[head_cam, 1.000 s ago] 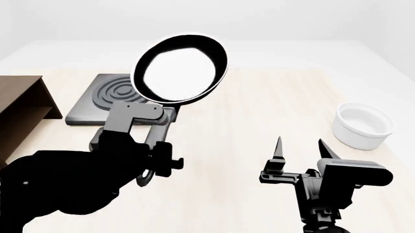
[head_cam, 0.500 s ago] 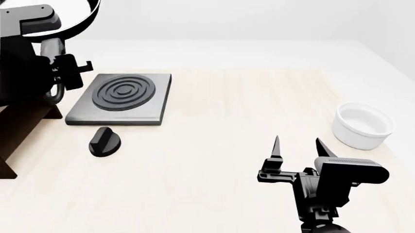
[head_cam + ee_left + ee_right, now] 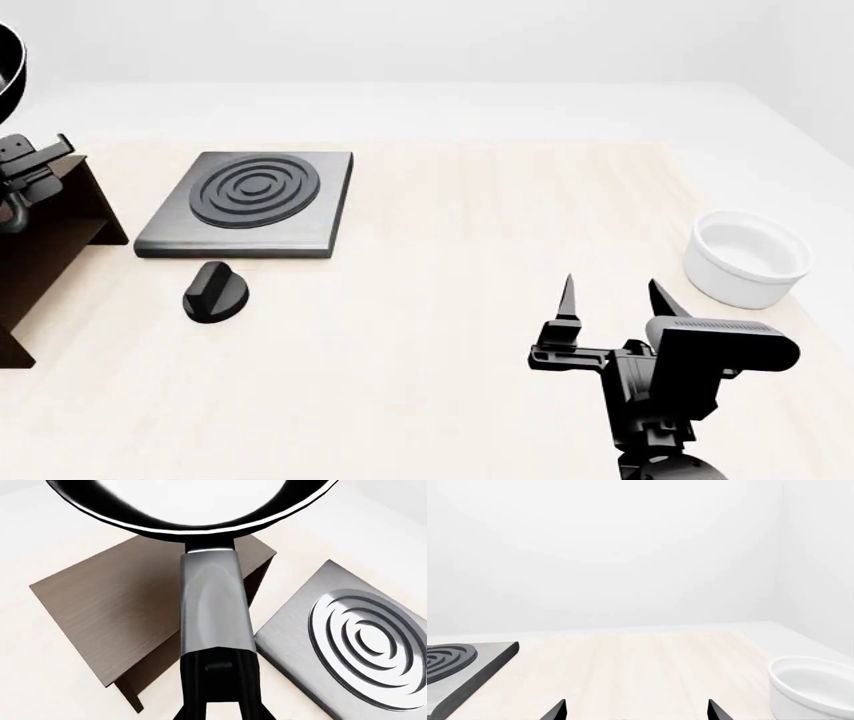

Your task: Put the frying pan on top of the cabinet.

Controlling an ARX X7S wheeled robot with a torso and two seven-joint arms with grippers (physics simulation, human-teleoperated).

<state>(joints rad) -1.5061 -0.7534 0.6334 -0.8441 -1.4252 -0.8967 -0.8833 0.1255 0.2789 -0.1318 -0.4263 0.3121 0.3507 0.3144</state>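
The frying pan is held in the air over the dark brown cabinet. Its glossy bowl is above the cabinet's flat top and its long handle runs back into my left gripper, which is shut on the handle. In the head view only an arc of the pan and part of the left gripper show at the far left edge, above the cabinet. My right gripper is open and empty, low over the table near the front; its fingertips show in the right wrist view.
A flat grey hob with rings lies just right of the cabinet; it also shows in the left wrist view and the right wrist view. A small black knob-like object lies in front of it. A white bowl stands at the right edge.
My left arm has swung the pan from above the hob leftward, almost out of the head view, to above the cabinet. The black knob-like object is now uncovered. The right arm barely moved.
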